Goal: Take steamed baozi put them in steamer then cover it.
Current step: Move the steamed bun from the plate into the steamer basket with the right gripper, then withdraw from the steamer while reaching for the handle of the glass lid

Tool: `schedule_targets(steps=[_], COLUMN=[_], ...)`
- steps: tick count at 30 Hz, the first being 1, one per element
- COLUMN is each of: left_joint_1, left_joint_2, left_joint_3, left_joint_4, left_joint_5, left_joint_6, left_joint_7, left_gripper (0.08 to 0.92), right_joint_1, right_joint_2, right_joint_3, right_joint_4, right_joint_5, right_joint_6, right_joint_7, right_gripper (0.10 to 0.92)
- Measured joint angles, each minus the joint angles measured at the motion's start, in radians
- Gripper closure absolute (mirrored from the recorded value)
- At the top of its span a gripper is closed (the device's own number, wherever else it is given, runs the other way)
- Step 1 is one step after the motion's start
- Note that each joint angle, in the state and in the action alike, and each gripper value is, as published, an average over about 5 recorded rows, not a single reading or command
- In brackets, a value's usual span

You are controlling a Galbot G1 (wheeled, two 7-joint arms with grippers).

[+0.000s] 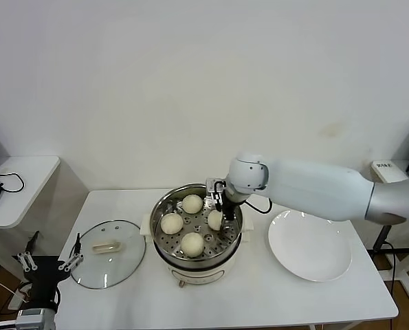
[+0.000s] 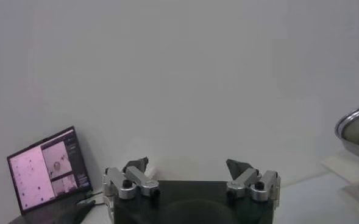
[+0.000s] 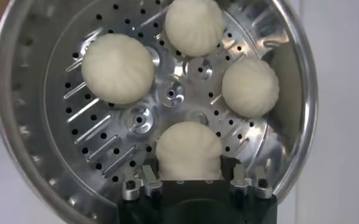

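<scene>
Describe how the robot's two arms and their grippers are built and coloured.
The right arm has a smooth white shell with a grey section toward the body, a rounded white wrist joint and a thin black cable beside it. Both the right gripper and left gripper have black bodies, silver metal linkages and dark fingers.

baozi [image 3: 117,67]: cream-white, faint pleats | steamer [image 1: 164,206]: shiny steel, hole-dotted tray | plate [image 1: 331,265]: plain white, right of frame
</scene>
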Motion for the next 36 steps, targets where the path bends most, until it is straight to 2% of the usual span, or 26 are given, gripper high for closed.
schedule_targets(steps=[4, 12, 22, 29, 36], left_joint_1=[0.004, 0.006, -0.001, -0.006, -0.010], left_joint_2=[-0.001, -0.006, -0.008, -0.013, -0.014], left_joint_3=[-0.001, 0.000, 0.008, 0.021, 0.039], left_joint_4=[-0.001, 0.000, -0.002, -0.003, 0.002], left_joint_5=[-0.001, -0.004, -0.006, -0.003, 0.009], left_joint_6=[-0.001, -0.003, -0.004, -0.004, -0.012], left_joint_7=[0.000, -0.001, -0.002, -0.002, 0.001], left_gripper=[0.177, 0.177, 0.177, 0.177, 0.177], right_joint_1=[-0.006, -0.001, 0.012, -0.066, -0.372], right_joint_2=[0.005, -0.004, -0.069, -0.195, -0.353], right_joint_3=[0.007, 0.033, 0.121, 0.259, 0.559], right_joint_4=[-0.002, 0.000, 0.064, 0.190, 0.350], right_joint_5=[-0.003, -0.018, 0.010, 0.088, 0.101], right_joint_6=[-0.004, -0.003, 0.007, 0.033, 0.138], right_joint_7=[0.004, -0.008, -0.008, 0.152, 0.403], right_gripper=[0.383, 0.215, 0.202, 0.202, 0.203])
